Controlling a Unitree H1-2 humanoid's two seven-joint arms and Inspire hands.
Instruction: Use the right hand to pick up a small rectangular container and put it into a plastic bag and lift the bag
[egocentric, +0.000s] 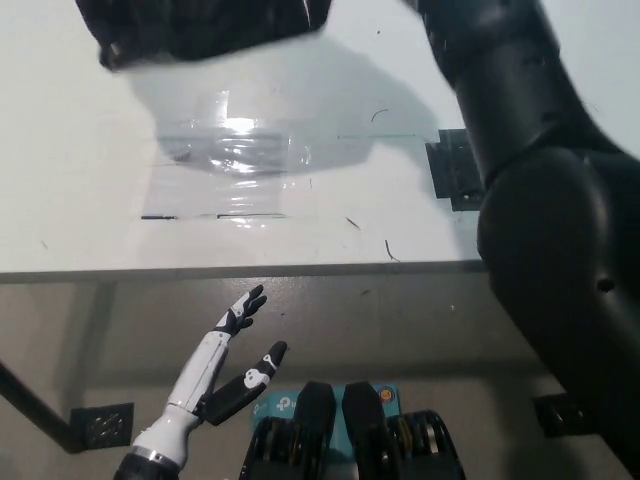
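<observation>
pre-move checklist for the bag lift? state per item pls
1. Black and grey plastic bag off the white table: ok, only its shadow is below.
2. Right hand's hold on bag: cannot tell, hand out of frame.
3. Container inside bag: cannot tell, only a dark mass shows.
4. White left hand out of the way: ok, open, below the table edge.
5. Black right arm unobstructed: ok.

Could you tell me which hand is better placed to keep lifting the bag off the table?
The right. Its black arm reaches over the table to the raised bag at the top edge. The left hand hangs open below the table's edge, far from it.
</observation>
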